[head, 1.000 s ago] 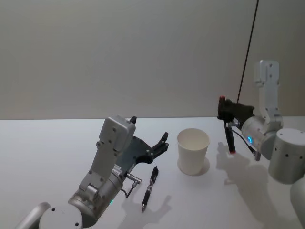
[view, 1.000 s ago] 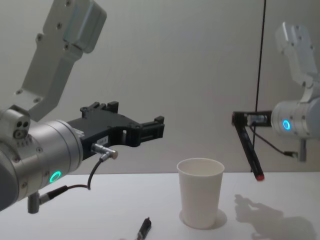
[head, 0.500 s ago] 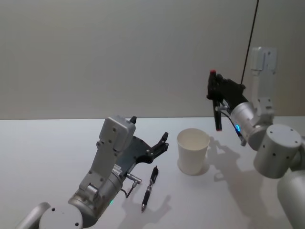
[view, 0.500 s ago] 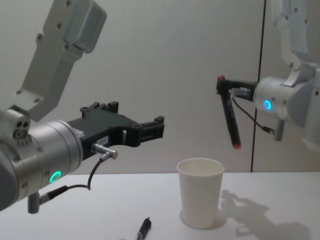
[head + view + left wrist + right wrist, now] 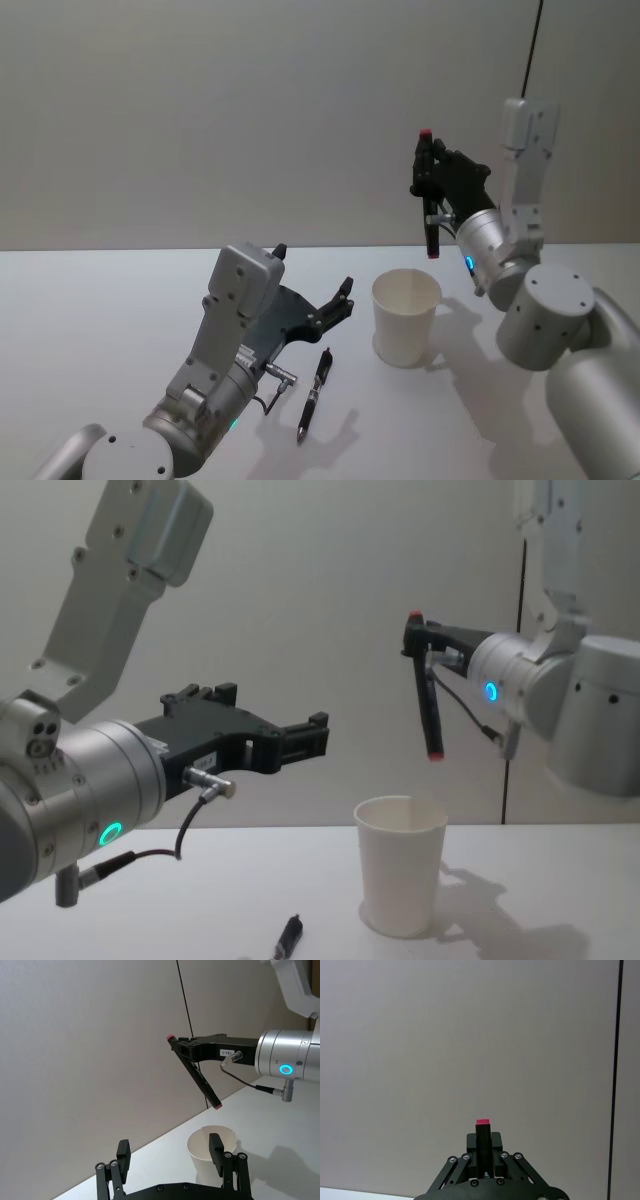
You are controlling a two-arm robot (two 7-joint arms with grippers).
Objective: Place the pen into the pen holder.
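- Pen [image 5: 315, 393] lies on the table [image 5: 100, 300] just below the left gripper [image 5: 314, 266], whose fingers are spread with nothing between them; this arm hovers idle.
- Cup [image 5: 405, 320] stands upright, below the right gripper [image 5: 426, 178] and just beyond the left one. Its inside looks empty.
- Second pen [image 5: 431, 228] hangs clamped in the right gripper, slightly tilted, with its lower red tip above the cup's rim and apart from it.
- Risk: the tip looks nearer the rim than the centre, so a drop from here could strike the rim and bounce out.
- Risk: the light paper cup could tip if the pen lands leaning hard against its wall.
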